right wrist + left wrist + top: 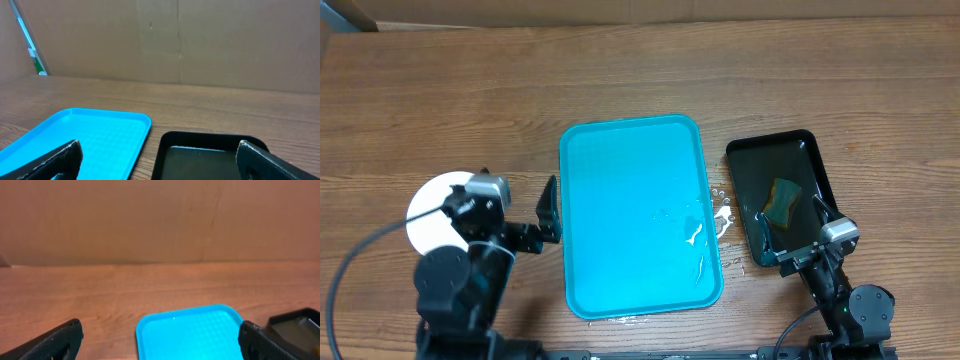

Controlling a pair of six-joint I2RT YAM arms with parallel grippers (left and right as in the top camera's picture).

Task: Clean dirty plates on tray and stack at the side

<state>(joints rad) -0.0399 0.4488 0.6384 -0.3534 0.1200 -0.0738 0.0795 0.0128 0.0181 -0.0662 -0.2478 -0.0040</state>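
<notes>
The turquoise tray (pixel 635 215) lies mid-table with no plates on it, only water drops near its right side. It also shows in the left wrist view (pixel 190 330) and the right wrist view (pixel 85 135). White plates (pixel 425 215) sit on the table left of the tray, partly hidden under my left arm; I cannot tell how many. My left gripper (pixel 546 214) (pixel 160 347) is open and empty beside the tray's left edge. My right gripper (pixel 792 230) (pixel 157 162) is open and empty over the near end of the black tray.
A glossy black tray (pixel 780 195) (pixel 210 150) (pixel 295 325) right of the turquoise one holds a green-yellow sponge (pixel 783 200). Water drops (pixel 722 215) lie on the wood between the trays. A cardboard wall stands at the back.
</notes>
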